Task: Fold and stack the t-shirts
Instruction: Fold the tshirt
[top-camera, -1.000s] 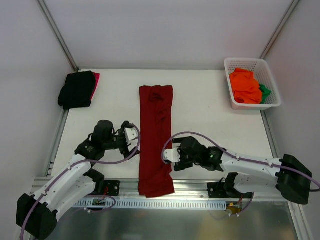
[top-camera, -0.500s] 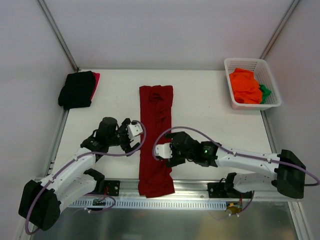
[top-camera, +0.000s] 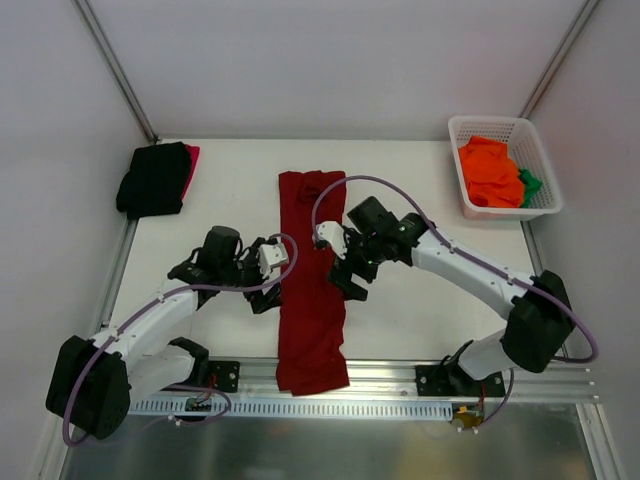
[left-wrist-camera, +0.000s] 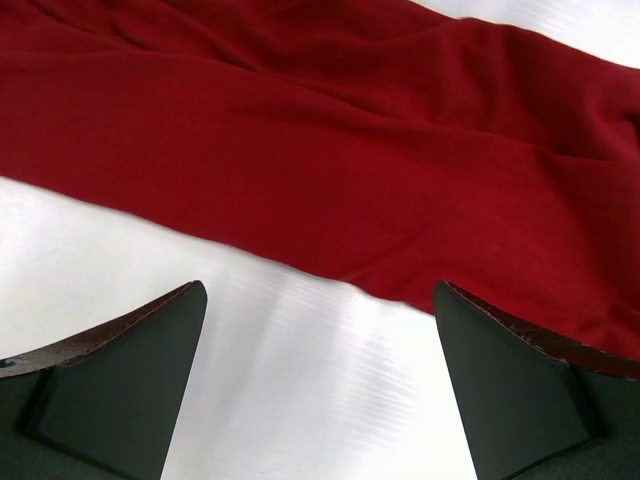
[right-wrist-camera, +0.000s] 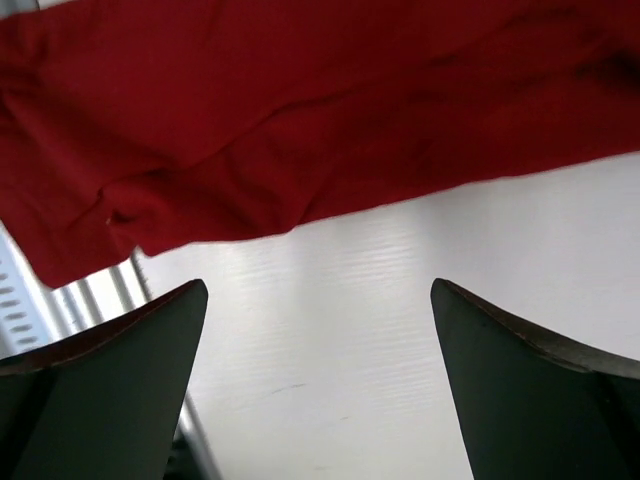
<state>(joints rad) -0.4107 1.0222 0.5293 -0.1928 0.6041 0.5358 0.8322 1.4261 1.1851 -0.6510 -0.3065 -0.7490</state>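
A dark red t-shirt (top-camera: 312, 280), folded into a long narrow strip, lies down the middle of the table, its near end over the front rail. My left gripper (top-camera: 268, 282) is open and empty just left of the strip's left edge. In the left wrist view the shirt (left-wrist-camera: 350, 150) lies just past the open gripper (left-wrist-camera: 318, 300). My right gripper (top-camera: 347, 272) is open and empty beside the strip's right edge. The right wrist view shows the shirt (right-wrist-camera: 300, 120) beyond the open gripper (right-wrist-camera: 318, 300). A folded black t-shirt (top-camera: 153, 180) lies on a bright red one (top-camera: 191, 160) at the far left.
A white lattice basket (top-camera: 540, 160) at the far right corner holds an orange shirt (top-camera: 490, 172) and a green one (top-camera: 531, 185). The slotted front rail (top-camera: 400, 405) runs along the near table edge. Grey walls close in the left, back and right.
My right arm has swung from the strip's near part farther up along its right edge. My left gripper is still just left of the strip's left edge. The shirt has not moved.
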